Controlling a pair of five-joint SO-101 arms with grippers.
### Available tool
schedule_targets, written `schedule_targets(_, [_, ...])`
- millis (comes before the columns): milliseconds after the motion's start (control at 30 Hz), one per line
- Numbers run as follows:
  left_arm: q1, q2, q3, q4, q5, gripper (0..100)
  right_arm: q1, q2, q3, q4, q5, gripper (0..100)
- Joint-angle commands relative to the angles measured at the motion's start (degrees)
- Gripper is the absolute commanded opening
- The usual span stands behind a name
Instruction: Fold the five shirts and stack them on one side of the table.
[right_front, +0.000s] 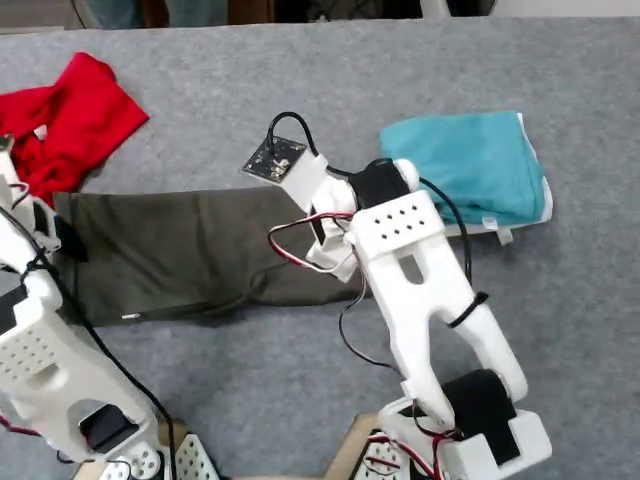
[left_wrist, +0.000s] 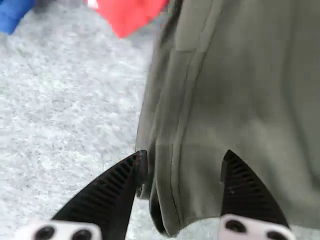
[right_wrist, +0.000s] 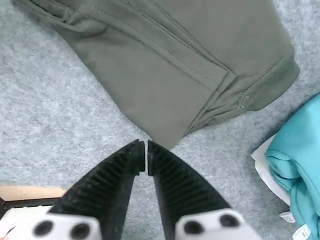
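An olive shirt (right_front: 190, 255) lies spread flat across the left middle of the grey table (right_front: 560, 330). My left gripper (left_wrist: 182, 167) is open, one finger on each side of the shirt's folded edge (left_wrist: 165, 190) at its left end. At the shirt's right end, the right gripper (right_wrist: 146, 148) is shut with nothing in it, its tips just off the olive shirt's corner (right_wrist: 165, 137) over bare table. A crumpled red shirt (right_front: 65, 120) sits at the far left. To the right rests a folded teal shirt (right_front: 470, 165).
In the left wrist view, a bit of blue cloth (left_wrist: 12, 12) shows beside the red shirt (left_wrist: 130, 15). The teal shirt (right_wrist: 300, 160) lies close to the right gripper. A cardboard piece (right_front: 350, 450) lies at the front edge between the arm bases.
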Motion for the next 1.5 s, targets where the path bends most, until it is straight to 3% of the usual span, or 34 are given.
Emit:
schedule_targets(0, [-2.3, 1.6, -1.8, -1.5, 1.0, 27, -1.7, -2.2, 0.0, -0.9, -0.6, 1.8])
schedule_targets(167, [-3.0, 9.7, -9.5, 0.1, 1.1, 27, -1.8, -2.6, -0.2, -0.5, -2.0, 1.8])
schedule_targets(467, [-3.2, 27.4, -31.6, 10.1, 2.3, 22, -1.8, -2.6, -0.3, 0.7, -3.0, 1.8])
schedule_targets(633, [-3.4, 33.1, -41.5, 11.4, 3.1, 3, -1.6, -2.6, -2.6, 0.7, -3.0, 1.8])
schedule_targets(833, [-1.6, 31.6, -42.1, 11.5, 3.3, 3, -1.4, -2.6, -7.3, 0.7, -3.0, 1.8])
schedule_targets(1000, [1.1, 20.5, -32.7, 11.5, 3.2, 3, 0.6, -2.4, -14.1, 0.5, -2.7, 1.8])
schedule_targets(1233, [16.6, -6.1, -6.3, 11.2, 3.5, 3, 9.1, -1.0, -22.2, -3.6, -2.6, 2.1])
schedule_targets(1333, [26.2, -14.8, -2.4, 10.5, 4.1, 3, 12.9, -0.8, -23.5, -4.0, -2.6, 2.1])
schedule_targets(1467, [36.4, -19.0, -2.7, 7.9, 11.9, 3, 18.6, -1.3, -23.7, -3.8, -2.7, 2.1])
